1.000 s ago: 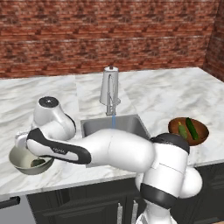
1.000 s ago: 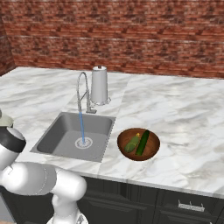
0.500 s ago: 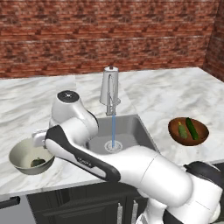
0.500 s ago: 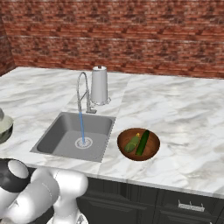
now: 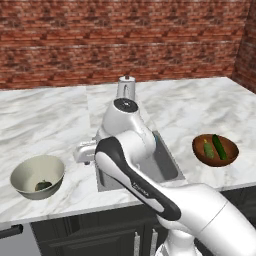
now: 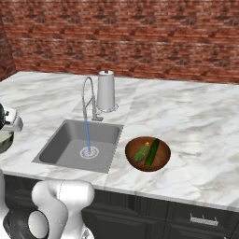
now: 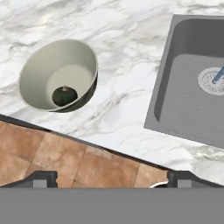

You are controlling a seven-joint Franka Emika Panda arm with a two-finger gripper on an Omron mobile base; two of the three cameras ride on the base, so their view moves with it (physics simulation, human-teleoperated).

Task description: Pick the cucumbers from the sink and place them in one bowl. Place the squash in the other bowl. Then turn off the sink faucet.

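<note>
Squash sits in pale bowl; cucumbers in wooden bowl. Gripper wide open, empty. We approach faucet w/ jaws clear, avoid spout.

The sink basin is left bare around the drain, where a thin water stream falls from the faucet, which rises at its 12 o'clock rim. Open marble counter separates the basin from the grey-beige bowl at 9 o'clock; the wooden bowl is set just beside the basin at 3 o'clock.
</note>
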